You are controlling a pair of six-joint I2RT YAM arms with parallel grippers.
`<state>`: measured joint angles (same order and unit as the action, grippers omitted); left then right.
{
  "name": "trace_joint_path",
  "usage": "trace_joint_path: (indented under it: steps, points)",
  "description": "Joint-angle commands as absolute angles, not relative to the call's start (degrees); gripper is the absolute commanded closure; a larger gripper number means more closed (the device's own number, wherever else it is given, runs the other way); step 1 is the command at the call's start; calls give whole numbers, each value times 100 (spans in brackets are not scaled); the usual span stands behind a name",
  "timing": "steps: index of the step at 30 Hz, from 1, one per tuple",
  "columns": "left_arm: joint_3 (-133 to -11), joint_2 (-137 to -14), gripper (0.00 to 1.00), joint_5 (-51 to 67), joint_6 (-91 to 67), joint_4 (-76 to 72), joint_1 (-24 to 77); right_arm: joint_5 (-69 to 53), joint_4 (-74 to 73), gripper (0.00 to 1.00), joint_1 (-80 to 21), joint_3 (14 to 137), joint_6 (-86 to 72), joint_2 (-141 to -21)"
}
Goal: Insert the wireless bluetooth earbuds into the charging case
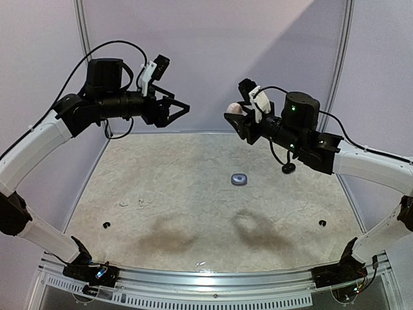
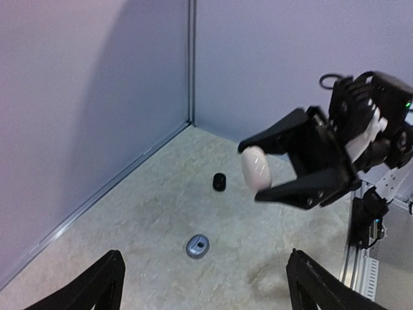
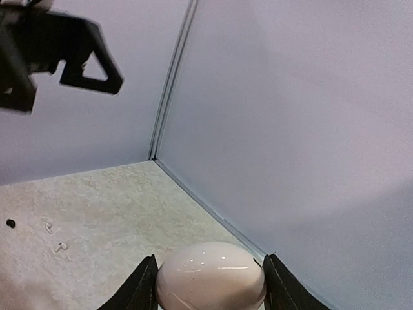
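The right gripper (image 2: 250,172) is raised well above the beige speckled desk (image 1: 193,161), its jaws clamped on the glossy white oval charging case (image 3: 210,274). The left gripper (image 1: 177,113) hangs opposite it, jaws wide apart with nothing between them. Down on the desk lie 2 tiny white earbuds (image 1: 124,203) (close together, on the left side), 1 small black earbud (image 1: 106,225) near them, and a grey rounded case (image 1: 239,179) near the middle.

Soft, violet-tinted light fell from above. Two blurry shadows darkened the tabletop (image 1: 193,161), a diagonal shade crossed the back wall (image 1: 213,51), and glints shone on the white case (image 3: 211,274). The top view's edges bowed.
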<state>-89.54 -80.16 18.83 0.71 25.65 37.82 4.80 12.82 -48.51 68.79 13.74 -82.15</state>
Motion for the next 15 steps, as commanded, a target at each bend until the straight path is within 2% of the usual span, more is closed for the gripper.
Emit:
trace_joint_path:
  steps: [1,9,15]
  points:
    - [-9438,-8379,13,2928,-381,2222,3774,483,2196,68,-5142,6761,2635,-8346]
    - [-10091,-9003,20,2881,-169,2920,4171,664,2030,69,-5456,7229,3160,-8683]
    - [-10397,-9294,30,2794,-74,3089,4238,647,1885,69,-5537,7453,3236,-8839]
